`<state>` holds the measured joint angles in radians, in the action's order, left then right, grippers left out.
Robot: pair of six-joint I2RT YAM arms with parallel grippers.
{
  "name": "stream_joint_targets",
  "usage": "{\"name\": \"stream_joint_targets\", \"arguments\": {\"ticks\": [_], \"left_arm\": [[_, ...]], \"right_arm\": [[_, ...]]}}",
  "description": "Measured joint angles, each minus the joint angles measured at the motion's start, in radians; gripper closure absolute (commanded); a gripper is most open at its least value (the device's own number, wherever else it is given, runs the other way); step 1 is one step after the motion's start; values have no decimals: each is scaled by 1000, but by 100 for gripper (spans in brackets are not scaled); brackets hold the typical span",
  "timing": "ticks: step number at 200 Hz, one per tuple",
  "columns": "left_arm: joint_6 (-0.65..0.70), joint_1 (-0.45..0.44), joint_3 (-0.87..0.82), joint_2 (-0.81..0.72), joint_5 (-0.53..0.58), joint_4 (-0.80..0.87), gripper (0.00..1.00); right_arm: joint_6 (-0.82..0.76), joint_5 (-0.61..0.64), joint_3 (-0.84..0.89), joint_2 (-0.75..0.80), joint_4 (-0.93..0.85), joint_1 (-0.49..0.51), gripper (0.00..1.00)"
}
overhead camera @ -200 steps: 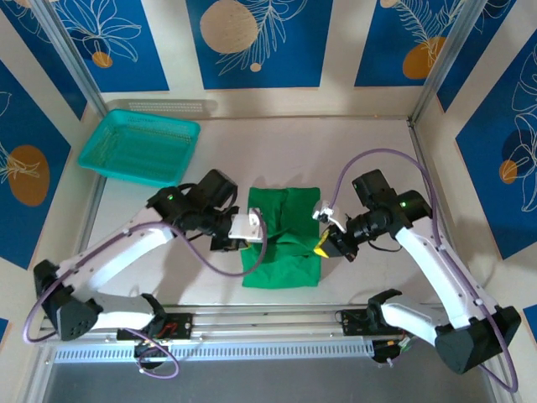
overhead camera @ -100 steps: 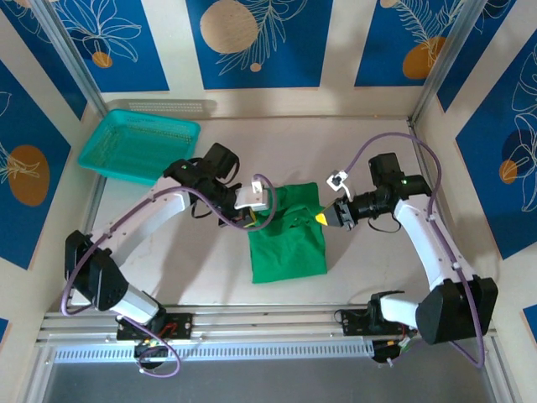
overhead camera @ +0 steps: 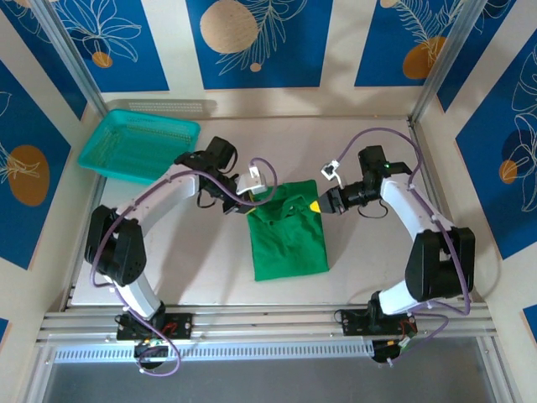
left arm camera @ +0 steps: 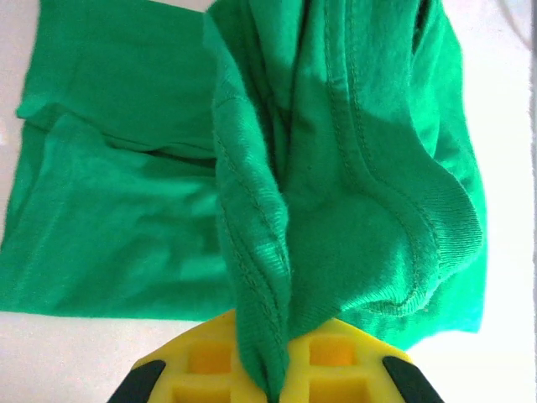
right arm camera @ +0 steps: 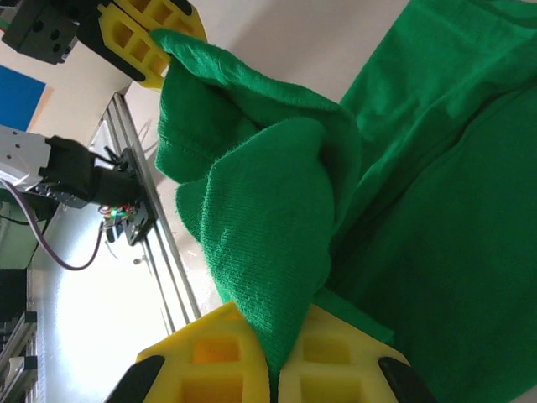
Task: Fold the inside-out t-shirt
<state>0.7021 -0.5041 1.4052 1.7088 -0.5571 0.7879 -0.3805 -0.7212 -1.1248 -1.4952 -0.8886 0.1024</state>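
The inside-out t-shirt [overhead camera: 289, 239] lies folded on the surface [overhead camera: 193, 260], right of the teal basket [overhead camera: 138, 147]. The left gripper [overhead camera: 250, 204] has its jaws clamped on the shirt's near corner on the basket's side; the right gripper [overhead camera: 316, 206], jaws pinching cloth too, holds the corner farther from it.

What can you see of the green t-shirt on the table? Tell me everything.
The t-shirt is bright green, soft knit cloth with stitched seams, wrinkled. It lies on the pale table between the arms, folded into a rough rectangle, its far part flat. Its near edge is raised: the left gripper pinches the near left corner, the right gripper the near right one, both shut on bunched cloth.
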Motion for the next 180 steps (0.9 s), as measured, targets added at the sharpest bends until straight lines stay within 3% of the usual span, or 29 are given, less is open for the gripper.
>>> {"name": "stream_joint_targets", "arguments": {"ticks": [91,126,144,152,163,172,180], "left_arm": [[-217,40,-47,69,24,-220,100],[-258,40,16,154,27,-235,100],[-282,45,44,201,27,-248,92],[-301,50,63,224,27,-252,84],[-332,63,98,263,26,-258,53],[-377,78,137,300,20,-256,3],[-424,98,176,338,6,-263,0]], "right_arm": [[7,51,-111,-216,35,-1,100],[19,51,-167,-247,37,-12,100],[31,51,-185,-256,37,-20,98],[37,52,-195,-262,42,-24,85],[70,71,-204,-278,70,-27,61],[121,115,-206,-295,118,-26,53],[175,169,-208,-318,175,-25,53]]}}
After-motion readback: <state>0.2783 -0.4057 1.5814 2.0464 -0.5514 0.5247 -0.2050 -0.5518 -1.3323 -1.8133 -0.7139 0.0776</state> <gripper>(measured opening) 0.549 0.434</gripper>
